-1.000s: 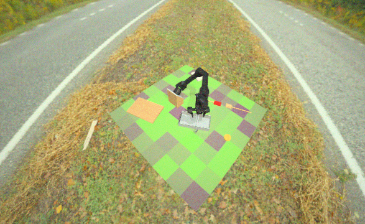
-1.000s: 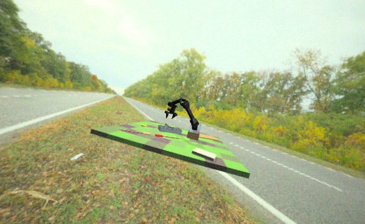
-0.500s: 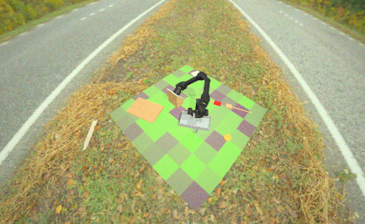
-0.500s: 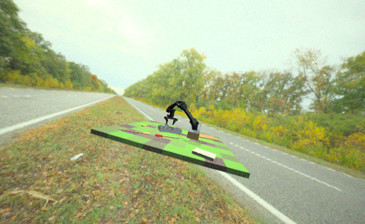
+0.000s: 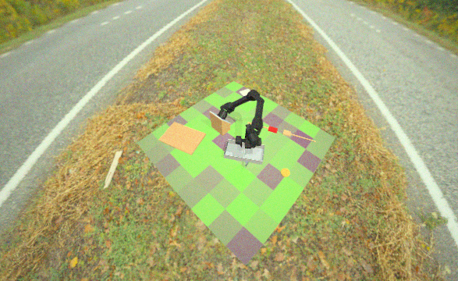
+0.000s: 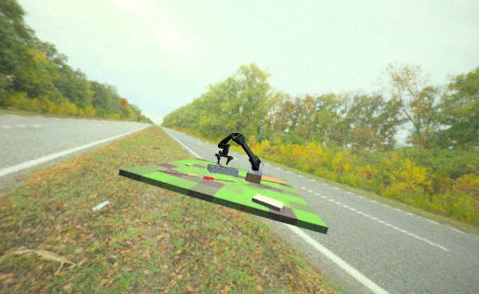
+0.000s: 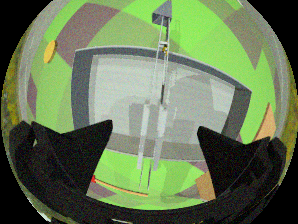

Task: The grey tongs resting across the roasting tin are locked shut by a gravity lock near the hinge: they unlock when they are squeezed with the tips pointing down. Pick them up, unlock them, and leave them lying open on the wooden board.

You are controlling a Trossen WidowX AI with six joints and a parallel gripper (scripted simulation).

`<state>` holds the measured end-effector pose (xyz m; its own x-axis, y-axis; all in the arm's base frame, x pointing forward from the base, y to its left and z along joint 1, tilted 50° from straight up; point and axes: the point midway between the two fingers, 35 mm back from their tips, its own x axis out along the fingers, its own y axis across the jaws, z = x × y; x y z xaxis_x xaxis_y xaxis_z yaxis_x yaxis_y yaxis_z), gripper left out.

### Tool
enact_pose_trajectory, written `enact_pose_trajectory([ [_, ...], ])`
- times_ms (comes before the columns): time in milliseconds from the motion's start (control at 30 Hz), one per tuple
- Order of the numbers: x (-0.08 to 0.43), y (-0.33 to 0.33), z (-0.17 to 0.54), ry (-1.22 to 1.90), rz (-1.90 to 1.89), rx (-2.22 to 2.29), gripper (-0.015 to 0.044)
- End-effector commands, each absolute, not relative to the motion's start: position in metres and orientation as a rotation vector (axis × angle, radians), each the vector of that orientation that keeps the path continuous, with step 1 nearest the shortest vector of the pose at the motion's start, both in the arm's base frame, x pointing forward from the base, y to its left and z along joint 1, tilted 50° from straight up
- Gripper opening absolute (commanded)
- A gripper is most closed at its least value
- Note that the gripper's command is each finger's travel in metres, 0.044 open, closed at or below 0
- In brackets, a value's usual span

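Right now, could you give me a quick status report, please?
Gripper open, empty, above the tin. Tongs lying across tin, shut, untouched. Nothing between gripper and tongs.

A checkered platform (image 5: pixel 248 218) of green, grey and purple squares lies on a grass verge (image 5: pixel 108 234) between two asphalt roads (image 5: pixel 37 86) with white edge lines. Autumn trees (image 6: pixel 345 118) border the roads. The sky (image 6: pixel 239 37) is overcast, with diffuse light.
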<state>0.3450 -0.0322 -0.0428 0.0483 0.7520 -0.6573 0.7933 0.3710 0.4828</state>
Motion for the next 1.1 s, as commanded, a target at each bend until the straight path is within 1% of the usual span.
enact_pose_trajectory([
  [0, 0.344, -0.027, -0.047, 1.704, -0.060, 1.389, 0.0440],
  [1067, 0.345, 0.014, -0.081, 1.705, -0.056, 1.392, 0.0440],
])
